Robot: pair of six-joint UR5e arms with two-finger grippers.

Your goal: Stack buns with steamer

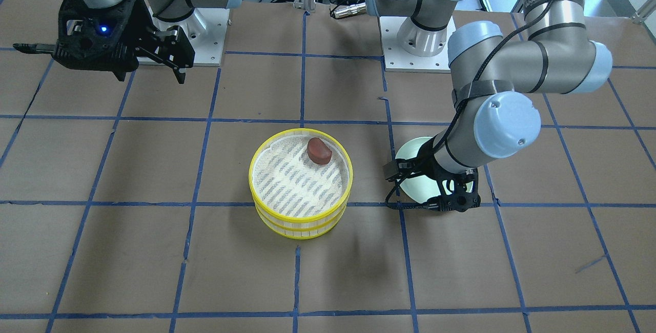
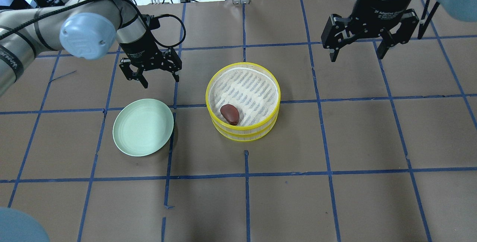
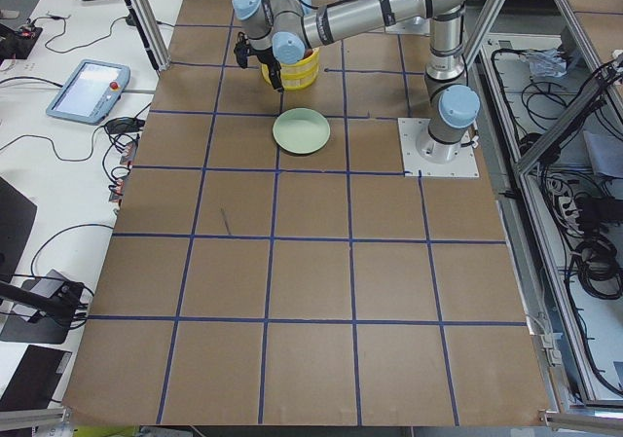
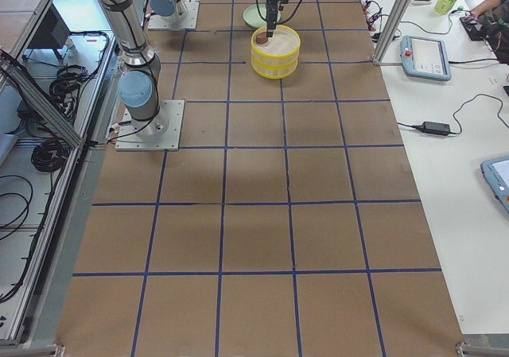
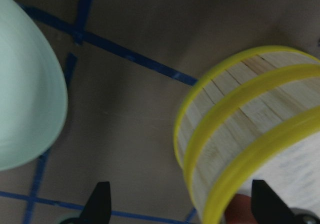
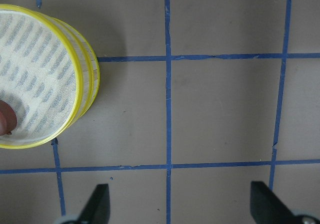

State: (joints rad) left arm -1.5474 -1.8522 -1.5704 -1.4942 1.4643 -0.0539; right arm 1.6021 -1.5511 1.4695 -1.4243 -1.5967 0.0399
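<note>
The steamer (image 2: pixel 246 133) stands mid-table as two yellow-rimmed tiers stacked one on the other. A reddish-brown bun (image 2: pixel 230 114) lies on the striped liner of the top tier; it also shows in the front view (image 1: pixel 319 150). The white bun is hidden or out of view. My left gripper (image 2: pixel 158 78) is open and empty, hovering between the steamer and the plate, with the steamer wall (image 5: pixel 235 134) close on its right. My right gripper (image 2: pixel 356 54) is open and empty, raised well off to the steamer's right.
A pale green plate (image 2: pixel 143 127) lies empty left of the steamer; in the front view (image 1: pixel 412 153) my left arm partly covers it. Blue tape lines grid the brown table (image 2: pixel 335 197).
</note>
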